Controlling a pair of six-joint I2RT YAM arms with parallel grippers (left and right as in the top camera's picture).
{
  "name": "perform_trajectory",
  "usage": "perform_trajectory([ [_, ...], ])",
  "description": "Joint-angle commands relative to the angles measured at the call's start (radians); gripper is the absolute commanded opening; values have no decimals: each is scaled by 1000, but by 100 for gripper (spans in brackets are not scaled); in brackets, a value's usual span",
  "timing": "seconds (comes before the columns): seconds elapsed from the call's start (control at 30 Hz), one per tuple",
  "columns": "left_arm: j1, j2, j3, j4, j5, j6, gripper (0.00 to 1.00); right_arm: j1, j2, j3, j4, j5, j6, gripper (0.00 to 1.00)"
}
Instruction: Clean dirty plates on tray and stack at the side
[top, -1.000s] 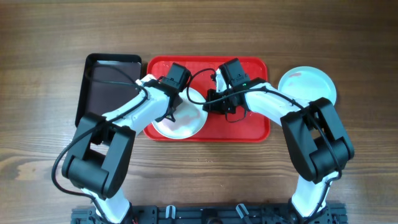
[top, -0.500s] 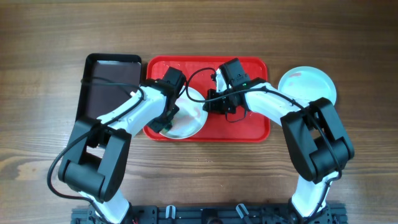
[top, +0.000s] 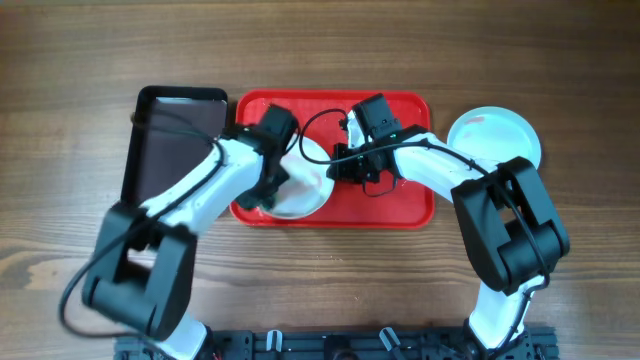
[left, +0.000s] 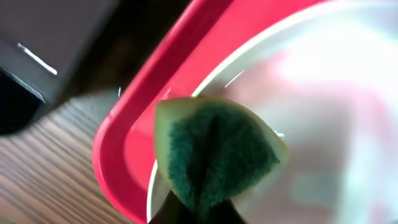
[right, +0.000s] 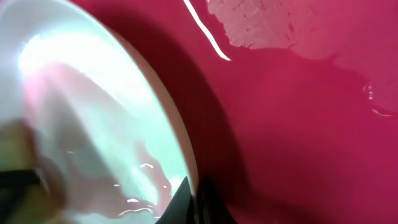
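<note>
Containers: your red tray (top: 400, 205) sits mid-table and holds one white plate (top: 305, 190), which lies in its left half, close to the near rim. A black tray (top: 175, 135) lies just beside the red tray's left edge. A pale plate (top: 495, 135) rests on the table (top: 580, 290), to the right of the red tray and apart from it.

Grippers: your left gripper (top: 265, 195) is pinched together on a green-and-yellow sponge (left: 217, 149), which is over the white plate's left edge. Your right gripper (top: 338, 168) is clamped on the white plate's right rim; in the right wrist view its dark fingertips (right: 198, 200) meet at that rim.

Condition: the white plate is wet and glossy, with a thin pink film across its face. The pale plate shows a faint reddish smear. The red tray's floor carries a wet patch (right: 273, 25).
</note>
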Motion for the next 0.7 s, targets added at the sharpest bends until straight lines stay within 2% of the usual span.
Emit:
perform_trajectory([
  [0.0,-2,-145,66,0,-178,97,4,-10,39,-12,-7,28,5,4],
  [0.13,-2,-209,66,1,-300,96,4,-10,16,-11,-9,26,-3,4],
  [0.27,-2,-208,66,-8,-286,96,4,-10,-62,-11,-29,67,-18,4],
  [0.67,-3,-145,66,6,-107,97,4,-2,-408,-11,-274,660,-21,4],
])
